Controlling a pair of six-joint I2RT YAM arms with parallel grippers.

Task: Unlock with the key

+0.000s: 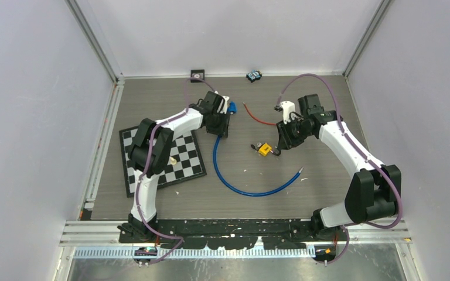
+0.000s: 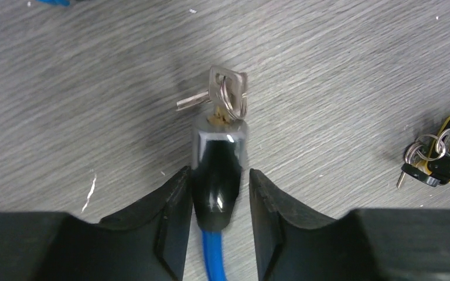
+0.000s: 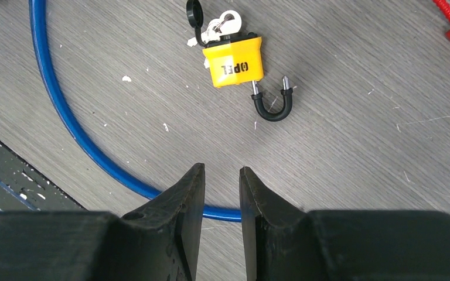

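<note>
The blue cable lock (image 1: 252, 192) lies curved on the table. Its black and silver lock head (image 2: 220, 149) has a key (image 2: 225, 91) on a ring stuck in its end. My left gripper (image 2: 217, 172) straddles the lock head: one finger touches it, a gap shows at the other, so it is open. A yellow padlock (image 3: 234, 61) lies with its black shackle (image 3: 272, 105) swung out and keys at its base. My right gripper (image 3: 221, 170) hovers open near the padlock with nothing between its fingers, the blue cable (image 3: 64, 117) passing beneath it.
A chessboard (image 1: 181, 164) with a small piece lies at the left under the left arm. A red cable lock (image 1: 258, 114) lies between the two grippers. Two small dark items (image 1: 197, 75) (image 1: 254, 76) sit at the back edge.
</note>
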